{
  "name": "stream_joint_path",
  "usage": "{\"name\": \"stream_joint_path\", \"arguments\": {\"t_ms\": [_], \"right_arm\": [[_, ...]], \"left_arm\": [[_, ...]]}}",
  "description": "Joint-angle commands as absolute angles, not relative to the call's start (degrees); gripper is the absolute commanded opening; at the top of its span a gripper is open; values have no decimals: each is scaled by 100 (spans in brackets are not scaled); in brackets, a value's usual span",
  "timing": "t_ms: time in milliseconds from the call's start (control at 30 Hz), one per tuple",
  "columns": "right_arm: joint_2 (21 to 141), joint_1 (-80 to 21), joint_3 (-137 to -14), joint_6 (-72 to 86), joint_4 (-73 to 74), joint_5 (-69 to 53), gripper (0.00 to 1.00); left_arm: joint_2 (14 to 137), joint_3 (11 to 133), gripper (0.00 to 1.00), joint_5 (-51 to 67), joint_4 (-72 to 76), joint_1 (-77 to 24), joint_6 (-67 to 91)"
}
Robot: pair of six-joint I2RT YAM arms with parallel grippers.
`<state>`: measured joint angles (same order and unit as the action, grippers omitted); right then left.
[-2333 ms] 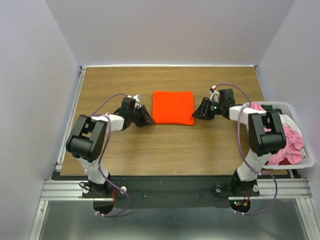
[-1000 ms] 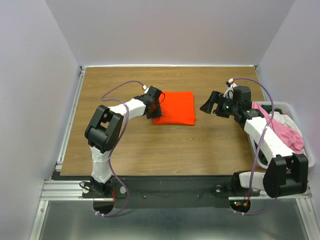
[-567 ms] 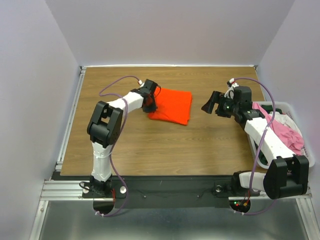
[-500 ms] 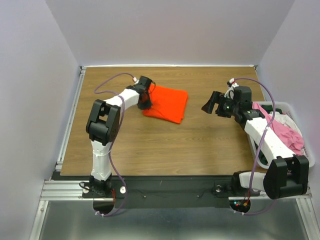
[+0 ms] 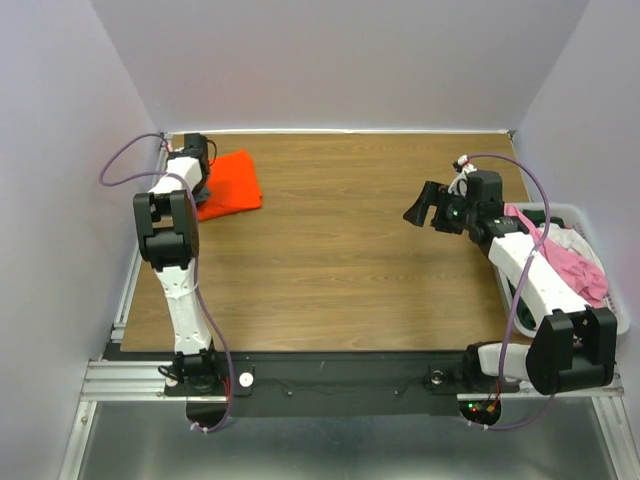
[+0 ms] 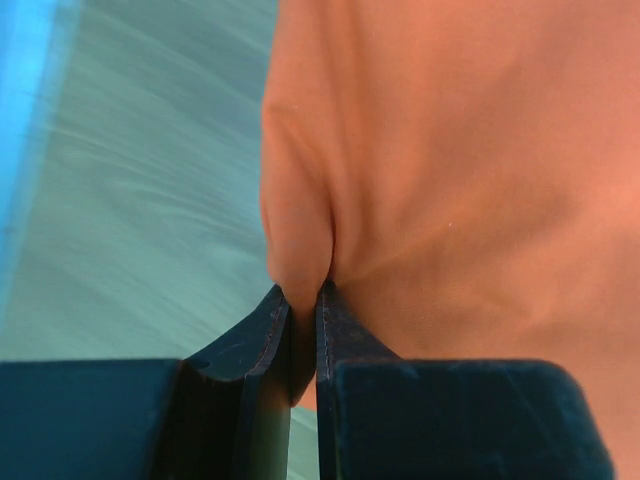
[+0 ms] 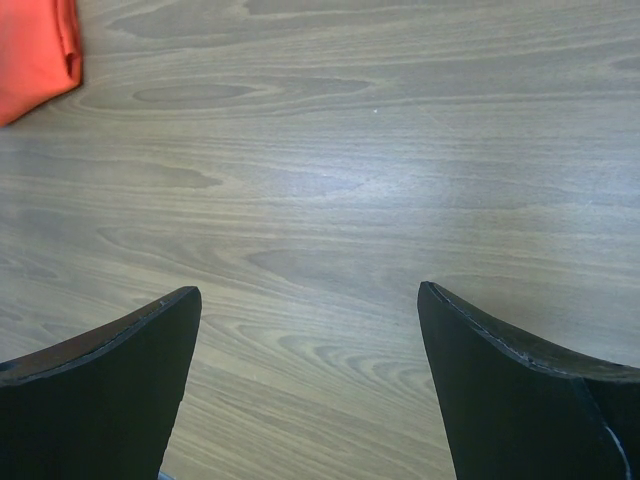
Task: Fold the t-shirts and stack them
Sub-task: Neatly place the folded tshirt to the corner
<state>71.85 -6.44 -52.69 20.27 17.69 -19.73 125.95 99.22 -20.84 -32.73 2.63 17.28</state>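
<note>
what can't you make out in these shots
Top view: fingertips of the left gripper, hidden under its own wrist; the left wrist view shows them shut on the orange t-shirt.
Left wrist view: the shirt's outline, cut off by the frame; table blurred.
Top view: how many tangled clothes fill the white bin, partly behind the right arm.
Right wrist view: only a shirt corner, at the top-left edge.

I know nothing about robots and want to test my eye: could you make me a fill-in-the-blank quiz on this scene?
The left gripper is shut on a shirt coloured ___.
The right gripper is ___, holding nothing.
The shirt lies at the table's far ___ corner.
Pink cloth sits in the white ___.
Missing words: orange; open; left; bin.
</note>
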Motion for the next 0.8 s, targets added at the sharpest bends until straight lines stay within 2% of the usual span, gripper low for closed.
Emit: {"name": "stream_joint_path", "arguments": {"t_ms": [0, 267, 433, 567, 633, 667, 767], "right_arm": [[7216, -642, -5625, 1925, 1749, -1986, 95], [7286, -642, -5845, 1898, 1969, -2056, 95], [7312, -642, -5994, 1951, 2039, -2109, 95], [7383, -642, -6143, 1960, 2153, -2188, 95], [7400, -633, -6170, 1969, 2180, -2206, 95], [7392, -633, -6161, 1977, 2180, -2215, 95], [7374, -642, -6135, 2013, 2197, -2224, 95]], "left_arm": [[13068, 10414, 4, -3154, -4051, 509, 1248], [13702, 11592, 9, -4366, -4272, 835, 1073], [14027, 12119, 16, -4981, -4263, 1001, 1028], [14116, 12489, 29, -4905, -4412, 1099, 1169], [13879, 12402, 40, -4729, -4351, 1099, 1195], [13782, 12367, 50, -4546, -4333, 1099, 1204], [13177, 12069, 60, -4290, -4298, 1046, 1222]]}}
